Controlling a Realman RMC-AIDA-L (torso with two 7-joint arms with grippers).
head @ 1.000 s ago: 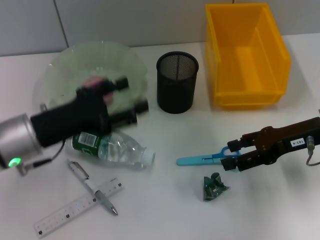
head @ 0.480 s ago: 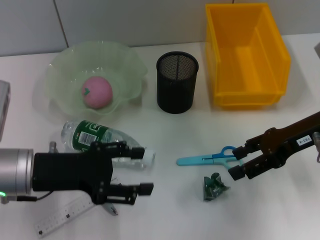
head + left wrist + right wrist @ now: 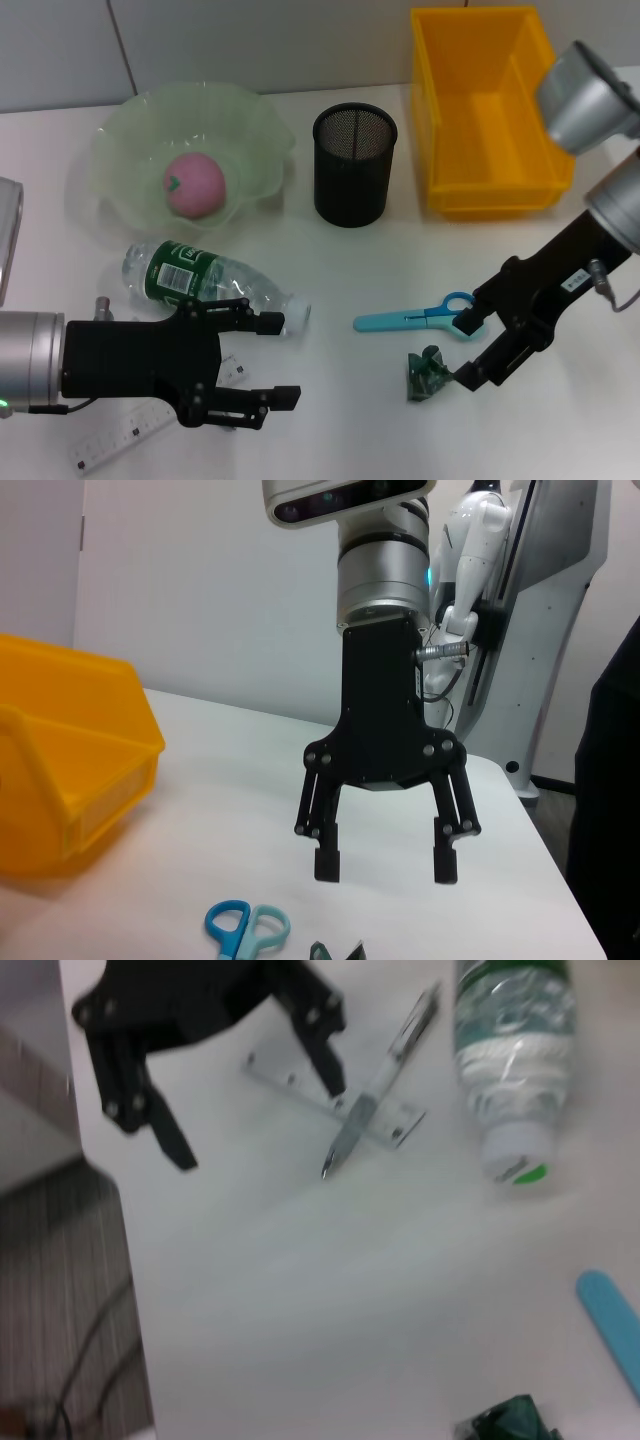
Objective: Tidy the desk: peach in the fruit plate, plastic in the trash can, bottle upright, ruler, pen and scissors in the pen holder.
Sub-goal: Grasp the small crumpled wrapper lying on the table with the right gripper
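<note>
A pink peach (image 3: pixel 194 185) sits in the green fruit plate (image 3: pixel 120 135). The left gripper (image 3: pixel 272 360), fingers open, hovers over the pen (image 3: pixel 375 1100) and ruler (image 3: pixel 110 437), beside the lying bottle (image 3: pixel 200 283). The right gripper (image 3: pixel 466 350), fingers open and empty, hangs between the scissors (image 3: pixel 410 317) and the crumpled plastic (image 3: pixel 429 373).
</note>
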